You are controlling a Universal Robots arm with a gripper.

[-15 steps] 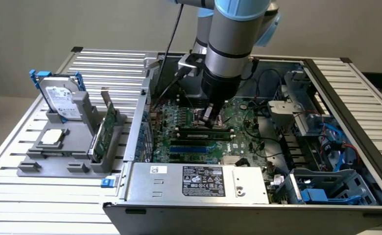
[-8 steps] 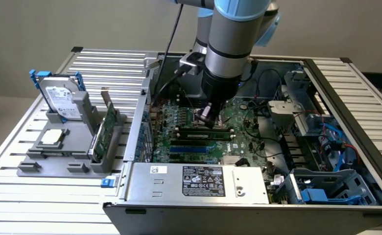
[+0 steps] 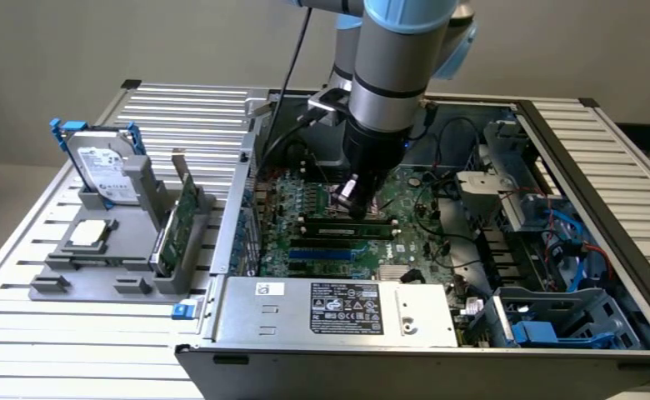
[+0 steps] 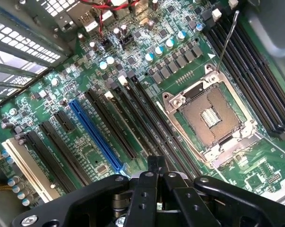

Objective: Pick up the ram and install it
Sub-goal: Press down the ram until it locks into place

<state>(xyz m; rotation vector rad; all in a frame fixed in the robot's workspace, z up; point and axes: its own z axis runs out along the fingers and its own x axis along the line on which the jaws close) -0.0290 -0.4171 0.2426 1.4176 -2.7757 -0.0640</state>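
The ram, a slim dark green stick, lies lengthwise along the black memory slots on the motherboard inside the open computer case. My gripper points straight down right over the ram's middle, at or just above its top edge; I cannot tell if it touches. In the wrist view the gripper is shut, its black fingertips pressed together over the long dark slots, with nothing between them.
The empty processor socket lies beside the slots, and a blue slot lies on their other side. The power supply fills the case front; cables and drive bays crowd the exterior view's right. A grey fixture outside holds a hard drive and a green card.
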